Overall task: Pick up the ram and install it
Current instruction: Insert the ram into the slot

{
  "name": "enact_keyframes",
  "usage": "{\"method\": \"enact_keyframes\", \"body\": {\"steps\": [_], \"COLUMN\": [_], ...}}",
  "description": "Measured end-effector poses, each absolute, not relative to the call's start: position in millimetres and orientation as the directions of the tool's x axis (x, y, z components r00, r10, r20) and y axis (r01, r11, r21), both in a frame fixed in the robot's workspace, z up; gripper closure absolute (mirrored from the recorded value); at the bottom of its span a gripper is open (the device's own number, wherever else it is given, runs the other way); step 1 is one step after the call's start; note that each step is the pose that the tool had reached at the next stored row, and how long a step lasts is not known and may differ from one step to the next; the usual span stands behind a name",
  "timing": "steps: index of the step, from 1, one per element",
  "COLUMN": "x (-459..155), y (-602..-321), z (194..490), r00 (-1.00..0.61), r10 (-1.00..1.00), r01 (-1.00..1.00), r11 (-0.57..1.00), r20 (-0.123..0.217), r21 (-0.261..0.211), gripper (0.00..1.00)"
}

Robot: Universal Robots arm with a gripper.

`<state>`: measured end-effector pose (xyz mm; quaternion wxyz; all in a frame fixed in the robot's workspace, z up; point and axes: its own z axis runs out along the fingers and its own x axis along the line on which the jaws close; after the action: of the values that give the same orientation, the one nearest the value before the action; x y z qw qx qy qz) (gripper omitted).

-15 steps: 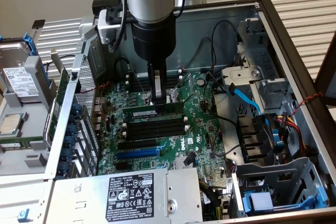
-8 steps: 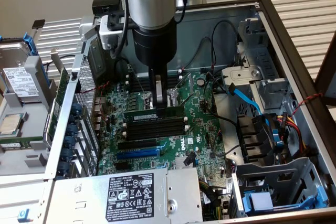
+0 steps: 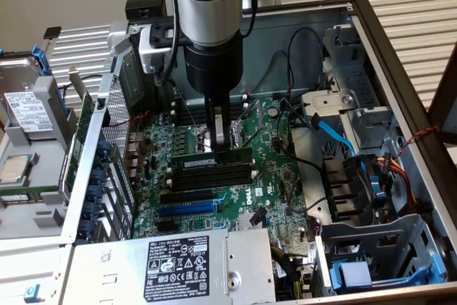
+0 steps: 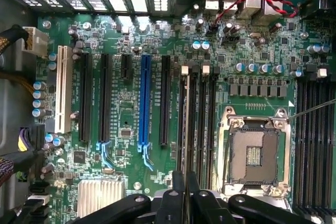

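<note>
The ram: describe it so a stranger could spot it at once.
Start at the open computer case and its large green motherboard. Near the board's middle, the claw grips the ram, a thin green stick standing on edge over the black memory slots. Unlike them, it is green and held.

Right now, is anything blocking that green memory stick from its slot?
Nothing visible does. The gripper holds the ram right over the black memory slots, with no cable or part between them.

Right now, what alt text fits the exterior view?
A robot arm reaches down into an open computer case, its pincer shut on the ram, a thin green stick held on edge at the black memory slots of the green motherboard. Whether it is seated is unclear.
</note>
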<state>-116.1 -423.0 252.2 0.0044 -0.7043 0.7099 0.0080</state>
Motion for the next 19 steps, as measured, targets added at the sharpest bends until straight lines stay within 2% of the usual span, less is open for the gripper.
{"method": "enact_keyframes", "body": {"steps": [19], "x": [-115.3], "y": [-423.2], "z": [244.2], "r00": [0.014], "r10": [-1.0], "r01": [-1.0], "r11": [-0.014], "r20": [-0.022], "r21": [0.024], "gripper": [0.87]}}
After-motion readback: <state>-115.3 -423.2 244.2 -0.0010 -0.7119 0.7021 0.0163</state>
